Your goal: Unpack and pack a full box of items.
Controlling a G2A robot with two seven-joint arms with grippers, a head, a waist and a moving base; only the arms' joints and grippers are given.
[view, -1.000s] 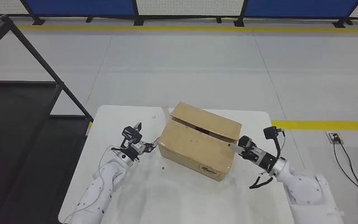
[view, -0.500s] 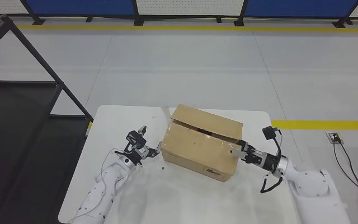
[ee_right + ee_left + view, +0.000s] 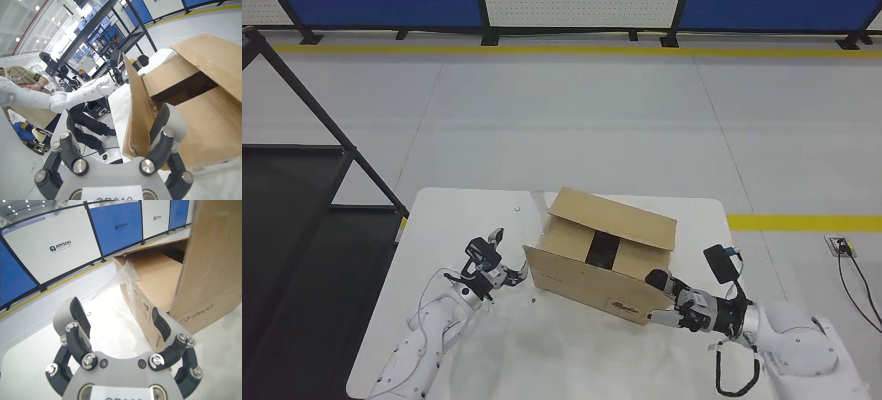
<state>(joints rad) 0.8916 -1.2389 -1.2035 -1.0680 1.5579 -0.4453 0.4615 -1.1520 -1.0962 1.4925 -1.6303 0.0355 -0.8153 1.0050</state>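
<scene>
On the table [image 3: 572, 350] the box [image 3: 587, 275] sits centred, half opened. The left gripper [image 3: 121, 321] gapes beside its corner. The right gripper [image 3: 116, 113], also apart, straddles a flap [image 3: 136, 106]; best folded outward slowly.

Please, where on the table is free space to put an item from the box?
Bare table lies in front of the box, between the arms, and at the far left corner. Crowded: the box's left corner by the left gripper, its front flap at the right gripper.
</scene>
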